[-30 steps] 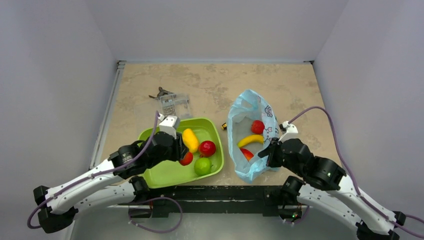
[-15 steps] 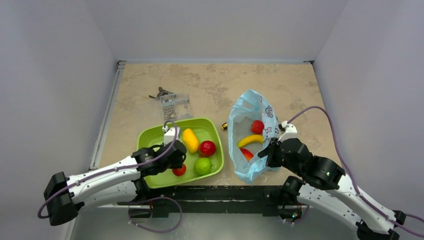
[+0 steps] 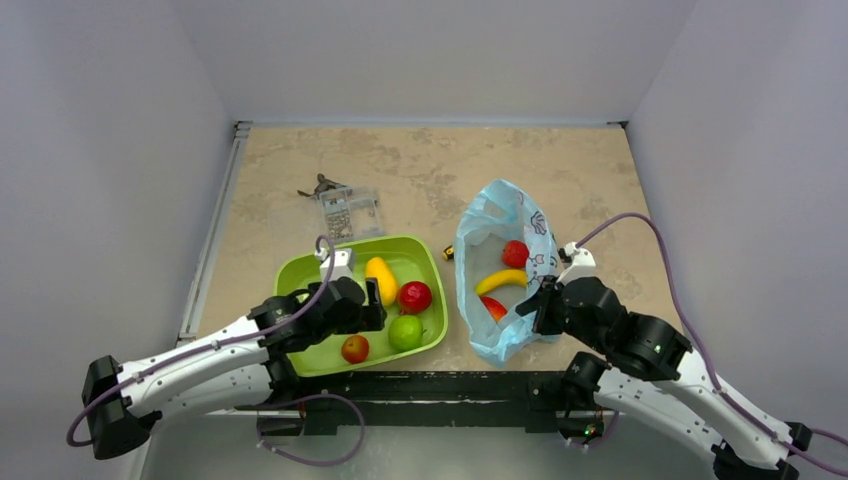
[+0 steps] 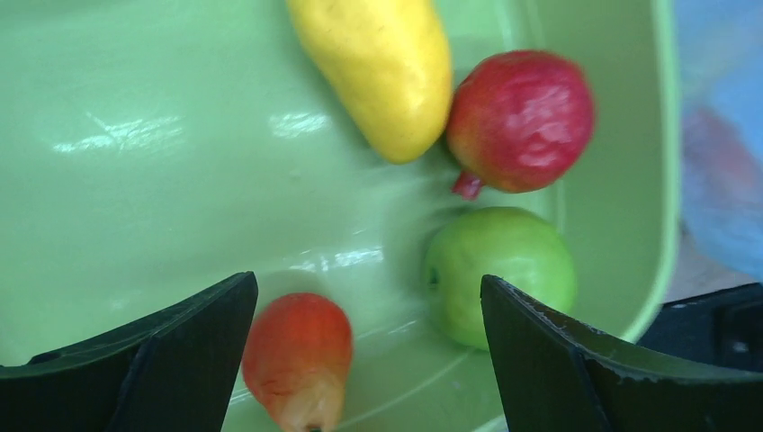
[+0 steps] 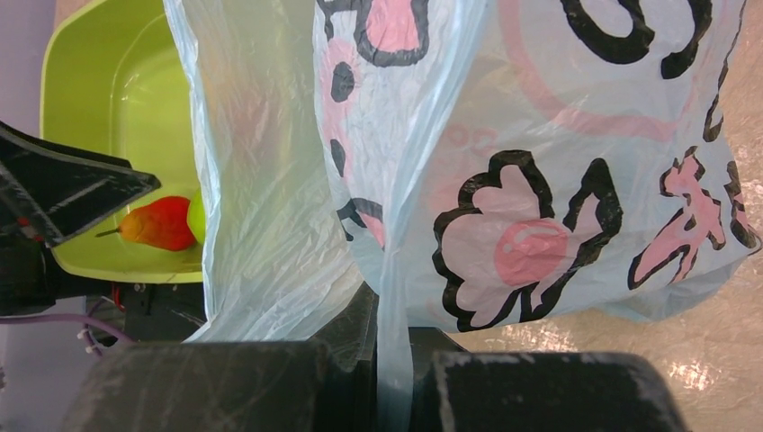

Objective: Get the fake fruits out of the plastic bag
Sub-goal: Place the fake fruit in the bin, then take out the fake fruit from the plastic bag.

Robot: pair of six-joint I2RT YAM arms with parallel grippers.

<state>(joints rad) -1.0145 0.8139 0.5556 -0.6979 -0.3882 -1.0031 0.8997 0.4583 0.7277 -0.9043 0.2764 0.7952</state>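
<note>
Left gripper (image 4: 369, 288) is hovering spread, empty, over tray (image 3: 300, 270); right gripper (image 3: 533, 300) is pinching bag (image 3: 490, 205) edge. Banana (image 3: 500, 280) is lying crosswise in bag, rightward of left gripper.

Headcount time: seven fruits showing. Four sit in the one lime-green tray (image 3: 420, 262) — one yellow oval fruit (image 3: 380, 280), one red round fruit (image 3: 414, 296), one green apple (image 3: 405, 331), one small red-yellow pear (image 3: 354, 348). Three more show inside the one plastic bag (image 3: 500, 205): one banana (image 3: 500, 280), a second red round fruit (image 3: 515, 253), one red-orange fruit (image 3: 492, 307). So two red round ones, singles of the rest. Also one clear packet (image 3: 350, 210), one tiny dark thing (image 3: 449, 253) I can't make out, and two arms — left arm (image 3: 200, 357), right arm (image 3: 640, 345).
</note>
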